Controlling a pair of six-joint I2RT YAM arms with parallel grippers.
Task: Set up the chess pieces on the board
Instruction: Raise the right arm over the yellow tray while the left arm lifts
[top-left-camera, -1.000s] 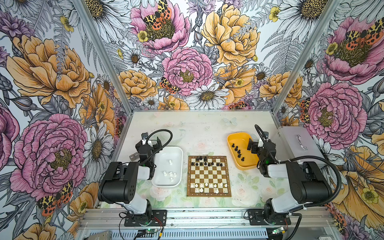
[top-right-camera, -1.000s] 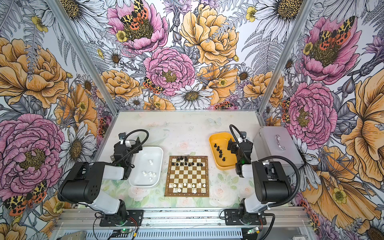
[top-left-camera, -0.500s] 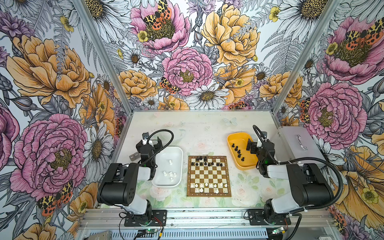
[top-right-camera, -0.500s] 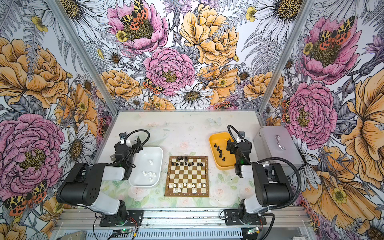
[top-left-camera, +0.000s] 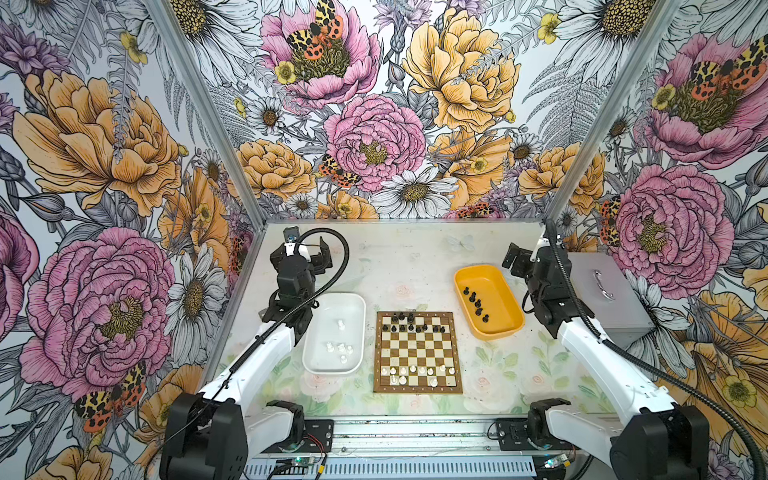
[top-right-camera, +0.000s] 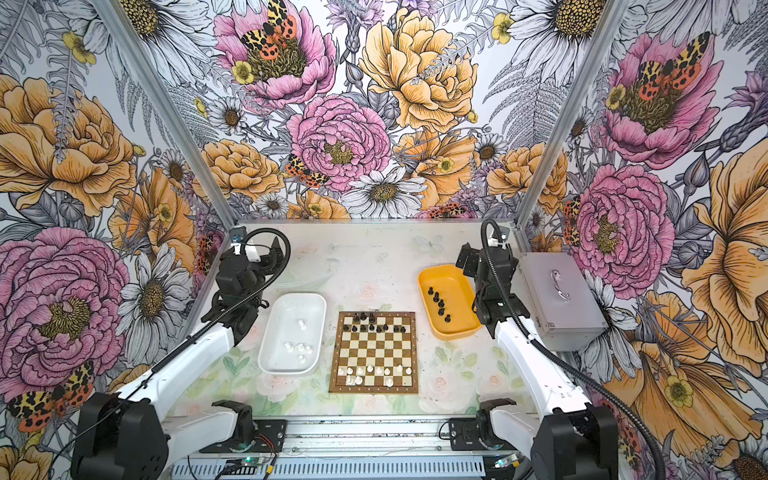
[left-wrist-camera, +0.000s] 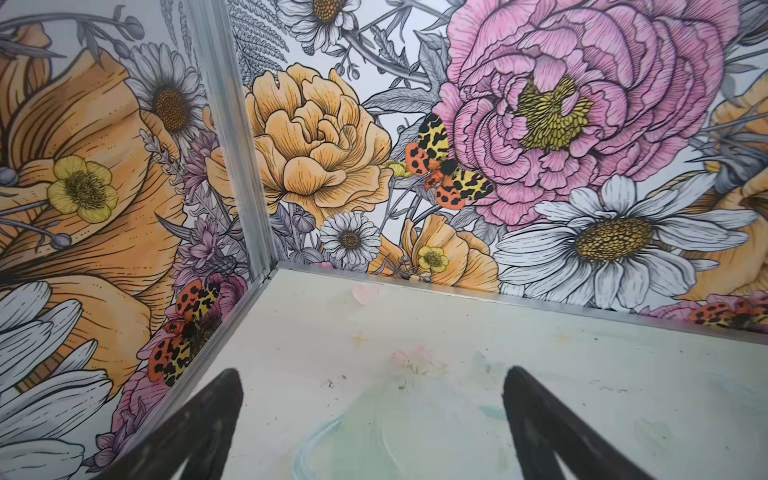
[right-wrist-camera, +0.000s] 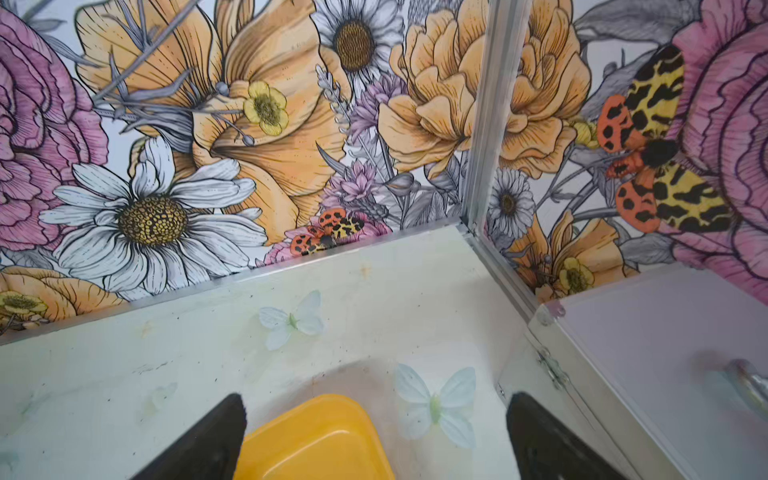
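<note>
Reaching toward the back wall of a booth papered with large painted flowers, two white-and-black robot arms are working over a pale floral tabletop (top-left-camera: 415, 266). Each arm is rising from a base at the front rail and stretching forward along its own side.

The left arm (top-left-camera: 266, 353) is extending past a white rounded plastic tray (top-left-camera: 316, 362). Its forearm is sloping up and its wrist is aiming at the far left corner. The left fingers (top-left-camera: 321, 252) are hanging over bare tabletop beyond the tray's far end. They are spread wide apart and gripping nothing.

The right arm (top-left-camera: 590, 353) is mirroring that pose. The right fingers (top-left-camera: 513, 259) are hovering at the far corner of a yellow rounded plastic tray (top-left-camera: 505, 309). They too are standing fully apart and empty, and the wrist view is showing the tray's corner below the gap between them.

A small square chessboard of brown and cream squares with a wooden border (top-left-camera: 417, 351) is lying flat between the two trays, nearer the front. Tiny glossy black chess pieces (top-left-camera: 409, 327) are standing on its two far rows, partly filling them. Tiny white chess pieces (top-left-camera: 411, 371) are standing on its two near rows, also with gaps. More black pieces (top-left-camera: 477, 304) are sitting in a slanting line inside the yellow tray. More white pieces (top-left-camera: 340, 349) are lying in the white tray, most of them clustered near its front half.

A grey metal case with a curved handle (top-left-camera: 611, 307) is sitting at the right edge, just beside the right arm.
</note>
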